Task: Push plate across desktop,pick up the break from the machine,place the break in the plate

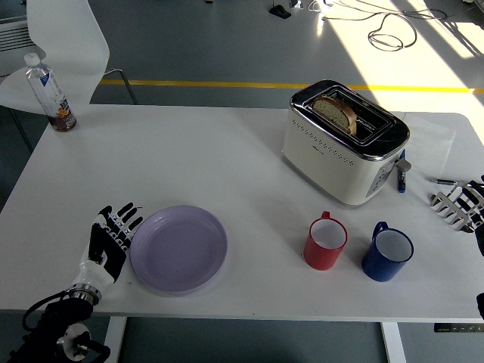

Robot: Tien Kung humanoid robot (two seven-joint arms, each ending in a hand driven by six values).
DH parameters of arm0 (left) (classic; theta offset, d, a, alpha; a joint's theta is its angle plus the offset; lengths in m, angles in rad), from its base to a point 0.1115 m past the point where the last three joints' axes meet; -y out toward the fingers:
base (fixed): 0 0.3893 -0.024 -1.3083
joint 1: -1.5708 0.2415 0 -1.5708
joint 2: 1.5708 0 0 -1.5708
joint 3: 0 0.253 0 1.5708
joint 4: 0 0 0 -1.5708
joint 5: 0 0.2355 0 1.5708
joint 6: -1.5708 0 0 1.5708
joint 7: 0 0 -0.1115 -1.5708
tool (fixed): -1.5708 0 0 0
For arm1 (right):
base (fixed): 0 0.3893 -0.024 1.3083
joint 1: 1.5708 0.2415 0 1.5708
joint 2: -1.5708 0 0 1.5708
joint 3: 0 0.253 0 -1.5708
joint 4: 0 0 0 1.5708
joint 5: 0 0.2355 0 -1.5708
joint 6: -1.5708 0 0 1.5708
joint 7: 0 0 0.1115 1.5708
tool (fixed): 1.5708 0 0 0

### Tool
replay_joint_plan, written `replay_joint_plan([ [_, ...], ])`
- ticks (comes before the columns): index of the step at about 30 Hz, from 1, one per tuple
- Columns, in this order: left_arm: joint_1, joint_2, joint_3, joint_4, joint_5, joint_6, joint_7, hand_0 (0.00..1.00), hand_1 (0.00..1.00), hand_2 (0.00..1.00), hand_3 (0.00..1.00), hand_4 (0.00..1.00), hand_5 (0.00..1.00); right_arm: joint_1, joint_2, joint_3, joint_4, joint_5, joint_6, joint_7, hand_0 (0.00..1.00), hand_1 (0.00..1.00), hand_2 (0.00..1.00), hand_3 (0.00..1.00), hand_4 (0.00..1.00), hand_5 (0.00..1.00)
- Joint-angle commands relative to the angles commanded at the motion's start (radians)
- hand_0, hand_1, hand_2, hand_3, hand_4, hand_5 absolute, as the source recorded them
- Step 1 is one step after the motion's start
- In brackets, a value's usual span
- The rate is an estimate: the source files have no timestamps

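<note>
A lilac plate (179,248) lies on the white table (189,159) near the front edge, left of centre. My left hand (111,238) is open, fingers straight, pressed against the plate's left rim. A cream and chrome toaster (344,141) stands at the back right with a slice of bread (335,113) standing up out of its slot. My right hand (459,204) hovers above the table's right edge, fingers spread and empty.
A red mug (326,242) and a blue mug (387,253) stand in front of the toaster. A water bottle (50,94) stands at the back left corner. A pen (401,176) lies right of the toaster. A white chair (57,45) is behind the table.
</note>
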Motion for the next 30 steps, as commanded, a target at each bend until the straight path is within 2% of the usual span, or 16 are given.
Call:
replay_joint_plan([
  [11,-0.003,0.000,0.098,-0.002,-0.060,-0.016,-0.008,0.824,0.846,0.883,0.792,0.565,0.998,-0.008,-0.001,-0.007,-0.002,0.000,0.000,0.001,0.742,0.682,0.695,0.695,0.500,0.527],
  [18,-0.003,0.000,0.128,-0.007,-0.095,-0.031,-0.012,0.816,0.842,0.878,0.788,0.565,0.998,-0.014,-0.002,-0.009,-0.003,0.001,0.000,0.001,0.742,0.682,0.695,0.695,0.500,0.527],
  [23,-0.010,0.000,0.143,0.003,-0.121,-0.060,0.008,0.816,0.842,0.878,0.788,0.565,0.998,-0.016,-0.002,-0.011,-0.003,0.001,0.000,0.001,0.742,0.682,0.695,0.695,0.500,0.527],
  [24,-0.010,0.000,0.145,0.004,-0.123,-0.064,0.011,0.787,0.827,0.860,0.784,0.565,0.998,-0.016,-0.002,-0.012,-0.003,0.001,0.000,0.001,0.742,0.682,0.695,0.695,0.499,0.527],
  [30,-0.012,0.000,0.155,0.007,-0.137,-0.074,0.012,0.784,0.824,0.857,0.778,0.566,0.998,-0.018,-0.002,-0.010,-0.003,0.001,0.000,0.002,0.742,0.682,0.695,0.695,0.499,0.527],
])
